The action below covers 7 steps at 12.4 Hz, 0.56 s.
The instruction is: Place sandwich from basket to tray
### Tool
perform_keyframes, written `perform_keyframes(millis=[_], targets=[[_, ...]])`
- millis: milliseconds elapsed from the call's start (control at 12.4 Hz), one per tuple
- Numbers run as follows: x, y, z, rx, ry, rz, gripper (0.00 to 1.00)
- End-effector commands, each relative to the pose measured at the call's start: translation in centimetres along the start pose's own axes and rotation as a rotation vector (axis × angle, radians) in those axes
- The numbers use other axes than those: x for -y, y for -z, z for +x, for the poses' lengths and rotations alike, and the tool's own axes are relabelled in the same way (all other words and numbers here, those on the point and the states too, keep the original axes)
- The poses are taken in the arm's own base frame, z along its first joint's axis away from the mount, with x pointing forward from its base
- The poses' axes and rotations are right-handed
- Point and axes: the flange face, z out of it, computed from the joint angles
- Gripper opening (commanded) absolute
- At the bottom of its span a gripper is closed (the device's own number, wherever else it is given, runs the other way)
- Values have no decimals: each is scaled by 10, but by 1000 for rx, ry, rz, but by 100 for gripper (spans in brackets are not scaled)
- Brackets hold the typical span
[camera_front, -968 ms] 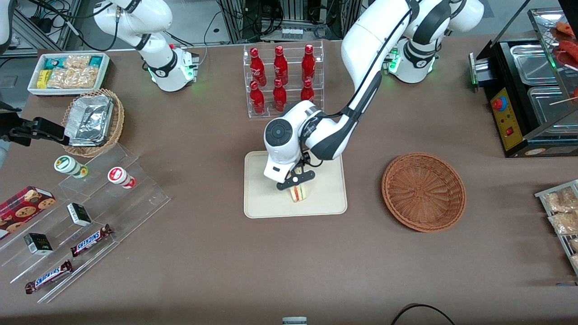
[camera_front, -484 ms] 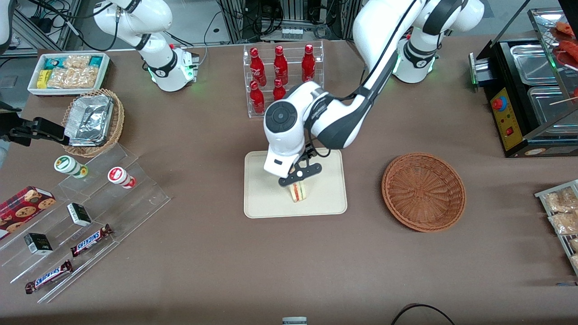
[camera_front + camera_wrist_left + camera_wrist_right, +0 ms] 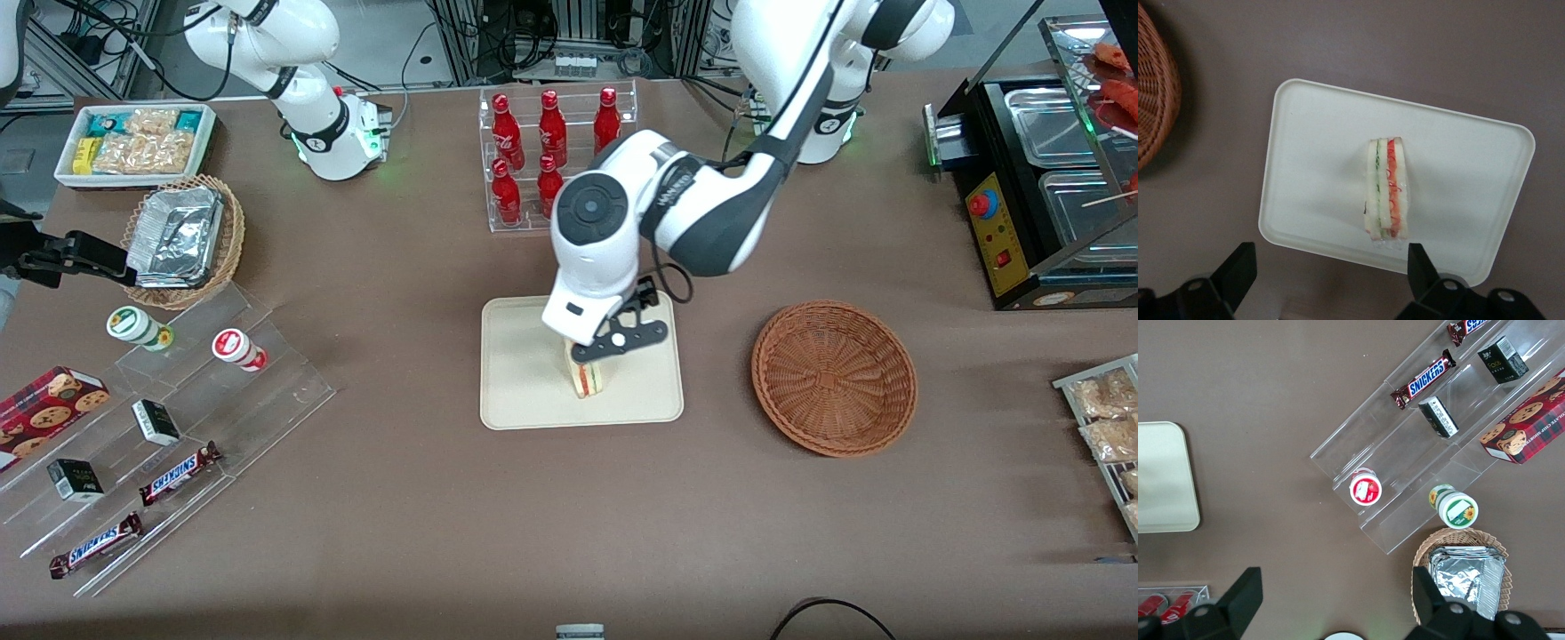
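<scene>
The claw [image 3: 619, 343] hangs wide open and empty above the sandwich [image 3: 587, 379], mid-frame on the tray [image 3: 524, 391]; I'd lift straight up, clear of the bread.

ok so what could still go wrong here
The sandwich stands on its narrow edge on the tray, so a nudge could tip it flat. The open gripper hangs well above it with nothing held; in the front view its fingers overlap the sandwich top, but a sideways exit should clear it. The basket lies toward the working arm's end, so a low sweep could catch its rim.
</scene>
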Motion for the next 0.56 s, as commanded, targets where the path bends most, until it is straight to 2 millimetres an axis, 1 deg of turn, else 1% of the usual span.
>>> perform_keyframes(millis=[0, 161, 242, 403, 484], targets=[[48, 10, 15, 3, -16, 54, 100], [86, 20, 37, 13, -63, 54, 100], [109, 24, 48, 19, -80, 53, 100], [148, 25, 48, 35, -150, 56, 100], [177, 31, 59, 17, -138, 33, 100]])
